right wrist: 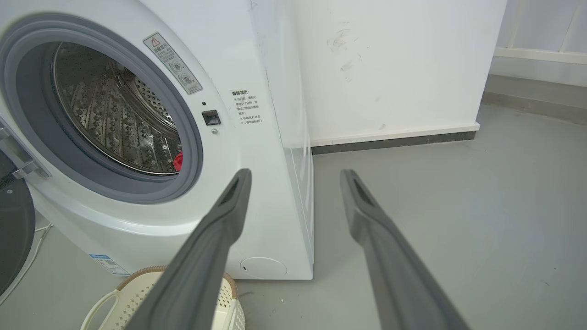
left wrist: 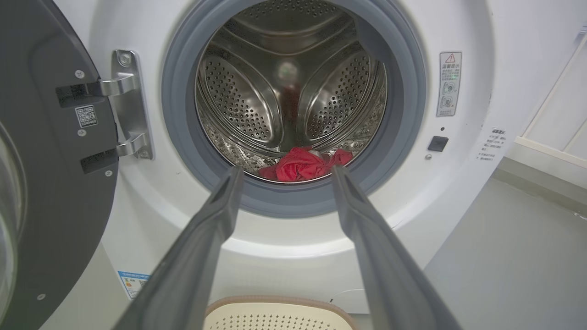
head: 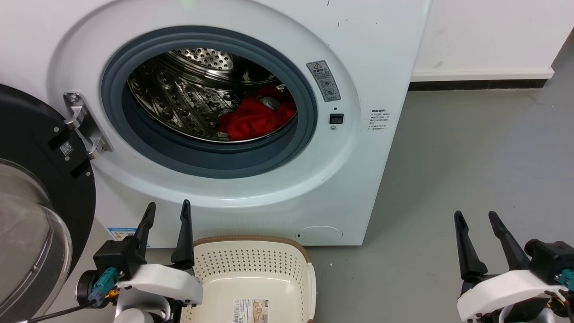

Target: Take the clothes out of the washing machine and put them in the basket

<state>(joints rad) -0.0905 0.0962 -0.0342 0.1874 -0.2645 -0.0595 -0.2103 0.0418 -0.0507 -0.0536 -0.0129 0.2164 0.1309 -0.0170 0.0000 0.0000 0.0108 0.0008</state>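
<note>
Red, soft and crumpled cloth: the clothes (head: 253,119) (left wrist: 302,165) (right wrist: 178,161), heaped low at the bottom of the perforated steel drum (head: 179,94) (left wrist: 247,96) (right wrist: 105,119), towards its right side in the head view, with a pale patch among the folds. Around the drum mouth, a thick grey rubber rim (head: 309,116) (left wrist: 408,114), round and smooth, set in the glossy white front of the washing machine (head: 269,197) (left wrist: 151,197) (right wrist: 220,59). To the left, the door (head: 40,134) (left wrist: 46,183) wide open: dark frame, domed clear glass, bright metal hinge (head: 83,121) (left wrist: 126,105). Just before the machine on the smooth grey floor (head: 471,157) (right wrist: 458,206), the basket (head: 251,260) (left wrist: 275,316) (right wrist: 124,298): cream plastic, rounded-rectangular, sides pierced with rows of small holes, brown rim, paper label (head: 251,310) on its bottom. Left claw (head: 168,206) (left wrist: 286,168) spread, long dark tapering fingers apart, empty, beside the basket's left corner in the head view and pointing at the porthole. Right claw (head: 475,214) (right wrist: 296,172) likewise spread and empty, well to the right of the machine, above bare floor, facing a white wall (right wrist: 390,68).
</note>
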